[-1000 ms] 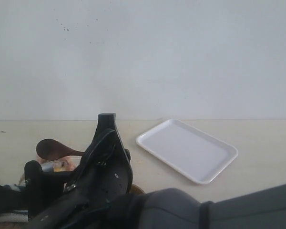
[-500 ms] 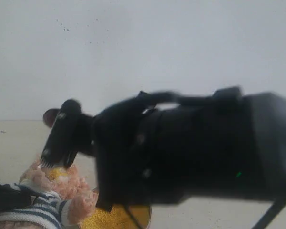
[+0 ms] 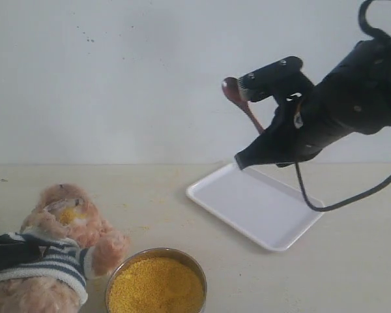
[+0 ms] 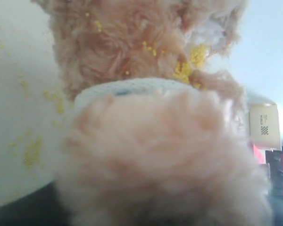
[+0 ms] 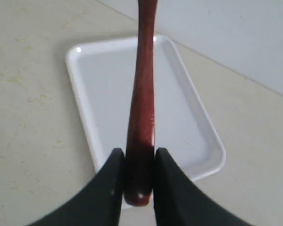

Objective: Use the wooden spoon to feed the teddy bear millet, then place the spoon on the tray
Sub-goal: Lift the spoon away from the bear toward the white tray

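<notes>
Wooden spoon (image 5: 144,84) handle in right pincer (image 5: 138,160)

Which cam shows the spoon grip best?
Right wrist view: the spoon is pinched by its handle in the right gripper, over the tray; its bowl is cut off. Exterior view shows the spoon raised in the air, its handle partly hidden by the gripper. Left wrist view shows the bear, not the spoon.

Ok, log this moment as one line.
right tool shut on spoon | spoon aloft over tray, not placed | millet on bear | bowl full
</notes>
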Robot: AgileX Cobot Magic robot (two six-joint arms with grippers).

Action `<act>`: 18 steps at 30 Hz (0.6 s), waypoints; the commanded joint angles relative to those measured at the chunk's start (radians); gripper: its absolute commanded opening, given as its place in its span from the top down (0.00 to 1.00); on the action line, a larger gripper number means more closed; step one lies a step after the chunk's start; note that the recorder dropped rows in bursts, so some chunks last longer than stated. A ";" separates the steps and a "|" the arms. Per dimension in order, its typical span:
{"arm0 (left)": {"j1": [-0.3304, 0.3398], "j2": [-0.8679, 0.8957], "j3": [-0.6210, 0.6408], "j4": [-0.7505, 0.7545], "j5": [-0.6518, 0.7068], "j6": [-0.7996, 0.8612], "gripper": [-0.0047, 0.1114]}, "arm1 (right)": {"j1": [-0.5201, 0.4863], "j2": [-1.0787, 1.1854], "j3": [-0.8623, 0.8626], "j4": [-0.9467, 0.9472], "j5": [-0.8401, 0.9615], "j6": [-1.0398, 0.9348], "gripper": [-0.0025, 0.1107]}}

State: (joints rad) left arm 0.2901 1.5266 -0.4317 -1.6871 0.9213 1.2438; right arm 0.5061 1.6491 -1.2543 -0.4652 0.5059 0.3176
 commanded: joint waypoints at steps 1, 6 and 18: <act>0.004 -0.001 -0.010 -0.057 0.005 0.056 0.92 | -0.095 0.019 -0.014 0.083 0.101 -0.121 0.98; 0.004 0.025 -0.024 -0.057 0.036 0.044 0.92 | -0.124 0.104 -0.095 0.092 0.271 -0.256 0.98; 0.004 0.067 -0.108 -0.057 0.095 0.059 0.92 | -0.128 0.376 -0.551 0.257 0.419 -0.416 0.98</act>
State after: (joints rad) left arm 0.2901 1.5957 -0.5226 -1.7247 0.9630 1.2947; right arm 0.3839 1.9656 -1.7395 -0.2525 0.9131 -0.0697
